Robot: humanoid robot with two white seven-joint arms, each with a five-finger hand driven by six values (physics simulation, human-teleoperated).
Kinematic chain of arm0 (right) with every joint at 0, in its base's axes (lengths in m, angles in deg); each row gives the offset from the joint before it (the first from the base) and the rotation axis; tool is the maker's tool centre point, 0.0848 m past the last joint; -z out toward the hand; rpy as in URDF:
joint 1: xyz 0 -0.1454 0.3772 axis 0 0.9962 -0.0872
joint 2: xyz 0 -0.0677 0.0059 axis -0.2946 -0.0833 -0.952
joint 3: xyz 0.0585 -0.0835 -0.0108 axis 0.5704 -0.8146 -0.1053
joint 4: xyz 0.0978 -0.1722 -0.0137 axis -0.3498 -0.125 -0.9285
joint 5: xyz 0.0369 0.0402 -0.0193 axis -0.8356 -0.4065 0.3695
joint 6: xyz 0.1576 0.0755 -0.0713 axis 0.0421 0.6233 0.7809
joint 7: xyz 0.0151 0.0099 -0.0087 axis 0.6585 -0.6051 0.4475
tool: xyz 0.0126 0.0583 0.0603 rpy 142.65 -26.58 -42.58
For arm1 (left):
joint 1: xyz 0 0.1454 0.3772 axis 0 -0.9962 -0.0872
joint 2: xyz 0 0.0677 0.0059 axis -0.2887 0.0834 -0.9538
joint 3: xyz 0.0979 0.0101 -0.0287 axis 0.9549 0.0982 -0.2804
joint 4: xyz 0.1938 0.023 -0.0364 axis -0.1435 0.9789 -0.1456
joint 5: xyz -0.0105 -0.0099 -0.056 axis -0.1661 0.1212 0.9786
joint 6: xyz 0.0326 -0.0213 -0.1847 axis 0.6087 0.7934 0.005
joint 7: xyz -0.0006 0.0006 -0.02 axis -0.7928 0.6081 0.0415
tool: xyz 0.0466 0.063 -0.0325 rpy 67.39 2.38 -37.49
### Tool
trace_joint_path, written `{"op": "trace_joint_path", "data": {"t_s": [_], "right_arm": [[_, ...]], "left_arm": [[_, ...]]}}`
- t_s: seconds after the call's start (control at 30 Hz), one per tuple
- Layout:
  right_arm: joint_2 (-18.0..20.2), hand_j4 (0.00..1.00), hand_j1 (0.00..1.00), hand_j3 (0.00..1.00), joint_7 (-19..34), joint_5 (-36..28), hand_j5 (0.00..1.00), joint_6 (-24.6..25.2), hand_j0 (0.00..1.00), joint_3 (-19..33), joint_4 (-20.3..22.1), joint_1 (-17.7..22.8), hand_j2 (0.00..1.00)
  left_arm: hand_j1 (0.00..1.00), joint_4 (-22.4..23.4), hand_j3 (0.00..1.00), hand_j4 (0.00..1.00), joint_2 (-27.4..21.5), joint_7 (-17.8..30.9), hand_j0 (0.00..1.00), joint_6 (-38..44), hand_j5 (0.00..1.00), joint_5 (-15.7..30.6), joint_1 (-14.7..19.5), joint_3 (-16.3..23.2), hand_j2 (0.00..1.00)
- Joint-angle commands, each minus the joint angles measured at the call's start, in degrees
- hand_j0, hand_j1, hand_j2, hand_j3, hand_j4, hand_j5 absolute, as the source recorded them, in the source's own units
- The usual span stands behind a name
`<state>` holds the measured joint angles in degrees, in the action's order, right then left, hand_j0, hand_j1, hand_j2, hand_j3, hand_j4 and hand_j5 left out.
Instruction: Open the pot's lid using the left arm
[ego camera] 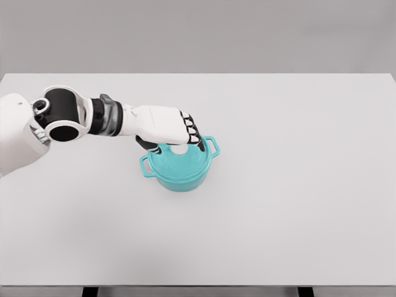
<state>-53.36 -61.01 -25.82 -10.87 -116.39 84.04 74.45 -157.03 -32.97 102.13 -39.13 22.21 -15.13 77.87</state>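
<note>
Teal enamel marks the pot (180, 168), a squat round vessel with two loop handles, standing a little left of the middle of the table (297, 204). Its lid (185, 162) sits in place on the rim, level and closed. The left hand (170, 129) reaches in from the picture's left and lies over the rear part of the lid, palm down, with dark-tipped fingers (193, 132) curled downward around the pale knob (178, 149) at the lid's centre; the thumb shows as a dark shape on the near left side of the knob. The fingers appear still open around the knob (contact at the pads is partly hidden by the hand itself). The forearm runs roughly level above the table, well clear of the surface.

Surface: a plain white tabletop, matte, filling most of the view. Behind it, a flat grey wall (198, 34). Two dark leg tops show under the near edge.
</note>
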Motion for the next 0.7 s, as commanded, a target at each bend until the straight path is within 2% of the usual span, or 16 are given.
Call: {"op": "trace_joint_path", "data": {"t_s": [0.0,0.27,0.43,0.67], "right_arm": [[0.01,1.00,1.00,1.00,0.02,-0.02,1.00,-0.01,1.00,-0.01,-0.01,0.00,1.00],[0.01,1.00,1.00,1.00,0.02,-0.02,1.00,-0.01,1.00,-0.01,-0.01,0.00,1.00],[0.01,1.00,1.00,1.00,0.02,-0.02,1.00,-0.01,1.00,-0.01,0.08,0.00,1.00],[0.01,1.00,1.00,1.00,0.02,-0.02,1.00,-0.01,1.00,-0.01,-0.01,0.00,1.00]], "left_arm": [[0.86,0.87,0.86,0.86,0.62,-0.02,0.86,0.10,0.86,-0.42,0.00,0.60,0.86],[0.77,0.87,0.77,0.77,0.97,-0.02,0.77,0.10,0.77,-0.42,0.00,1.57,0.77],[0.76,0.96,0.76,0.76,0.97,-0.02,0.76,0.10,0.76,-0.51,0.00,1.74,0.76],[0.51,0.87,0.51,0.51,0.88,-0.02,0.51,-0.52,0.51,-0.51,0.79,1.65,0.51]]}}
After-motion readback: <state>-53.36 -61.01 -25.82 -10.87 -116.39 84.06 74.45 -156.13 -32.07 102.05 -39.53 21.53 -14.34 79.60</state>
